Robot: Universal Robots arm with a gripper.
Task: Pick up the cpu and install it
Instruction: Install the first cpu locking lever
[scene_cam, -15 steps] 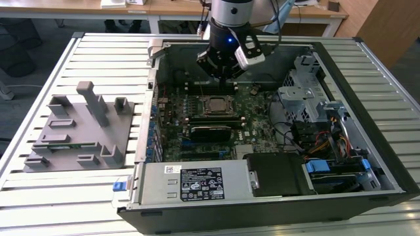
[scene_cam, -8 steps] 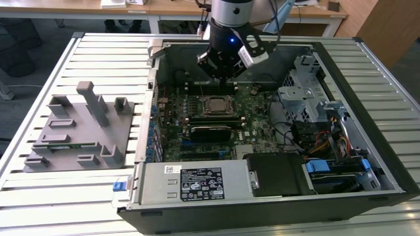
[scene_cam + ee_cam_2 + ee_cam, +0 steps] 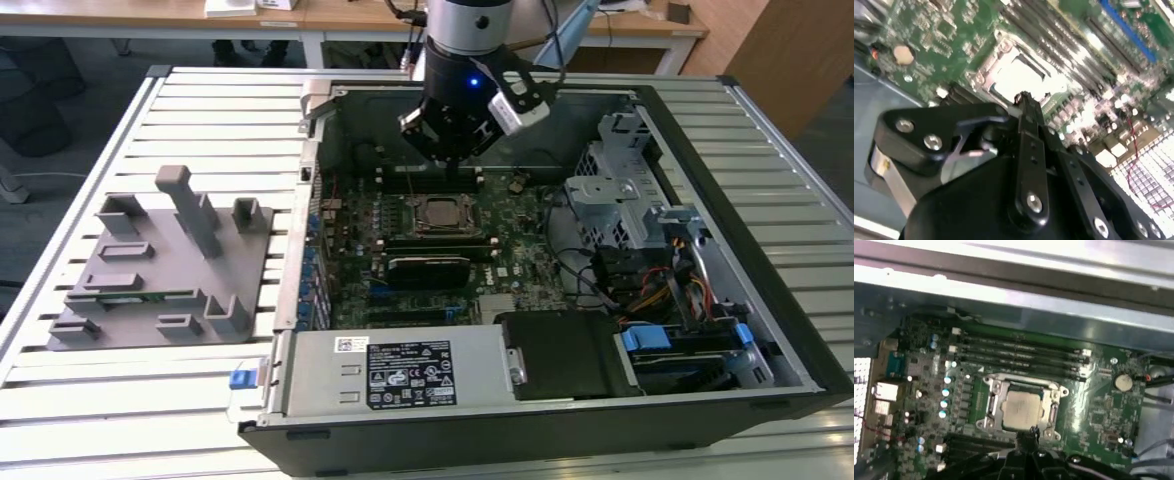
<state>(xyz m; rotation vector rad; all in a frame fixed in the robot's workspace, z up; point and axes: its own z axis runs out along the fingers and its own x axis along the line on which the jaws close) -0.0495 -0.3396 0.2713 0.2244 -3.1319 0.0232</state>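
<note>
Gripper [image 3: 451,150]: upper centre of exterior view, above open black computer case [image 3: 747,400] | fingers: shut on nothing | small silver-grey square cpu [image 3: 1024,409]: seated in socket on green motherboard [image 3: 1094,415]

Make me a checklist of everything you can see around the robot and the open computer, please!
Surface: slatted metal table carrying an open black computer case.
Job's things: small silver-grey square cpu lies in the socket on the green motherboard.
Clutter: grey plastic parts holder at the exterior view's left.
Grippers: black gripper hangs above the board, holding nothing.
Cables: coloured wire bundle beside the drive cage.
Surroundings: wooden desks behind.
</note>
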